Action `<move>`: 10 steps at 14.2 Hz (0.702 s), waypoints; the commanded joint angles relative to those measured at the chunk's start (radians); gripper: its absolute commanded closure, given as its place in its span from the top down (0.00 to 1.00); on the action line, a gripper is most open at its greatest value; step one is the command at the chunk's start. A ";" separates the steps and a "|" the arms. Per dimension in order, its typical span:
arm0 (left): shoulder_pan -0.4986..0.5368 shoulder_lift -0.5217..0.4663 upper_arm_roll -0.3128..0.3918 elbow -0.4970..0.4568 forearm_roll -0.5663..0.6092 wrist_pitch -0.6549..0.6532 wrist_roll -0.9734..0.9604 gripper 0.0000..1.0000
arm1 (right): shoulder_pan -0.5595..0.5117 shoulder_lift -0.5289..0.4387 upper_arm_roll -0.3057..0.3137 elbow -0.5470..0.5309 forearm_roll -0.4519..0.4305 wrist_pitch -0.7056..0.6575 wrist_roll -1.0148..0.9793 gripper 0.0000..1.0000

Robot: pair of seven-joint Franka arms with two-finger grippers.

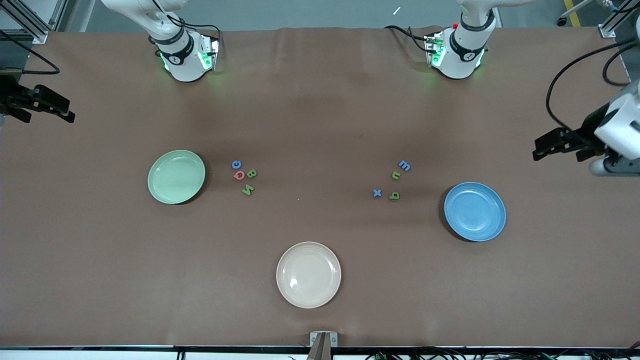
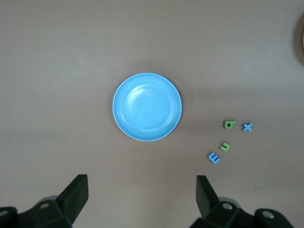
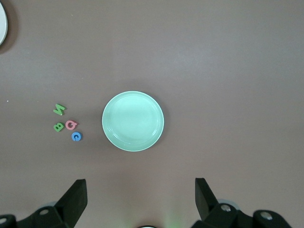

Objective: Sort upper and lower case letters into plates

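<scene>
Nearest the front camera sits a cream-white round plate — a decoy; a letter dropped there is missorted. Farther off, the bright blue shallow plate lies beside four small lowercase foam letters, and the pale mint green plate beside four foam letters. These sit close together, so a pinch could nudge neighbours. The left gripper and right gripper hang at the table's ends, jaws wide, empty.
</scene>
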 commanded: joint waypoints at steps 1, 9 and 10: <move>-0.008 0.020 -0.010 0.006 0.023 0.013 0.016 1.00 | 0.006 -0.042 -0.001 -0.037 0.006 0.013 0.016 1.00; -0.045 0.059 -0.059 -0.054 -0.064 0.081 -0.120 0.99 | 0.000 -0.037 -0.003 -0.031 0.020 0.014 0.018 1.00; -0.045 0.057 -0.088 -0.080 -0.063 0.102 -0.191 0.99 | 0.000 -0.037 -0.003 -0.031 0.022 0.014 0.018 1.00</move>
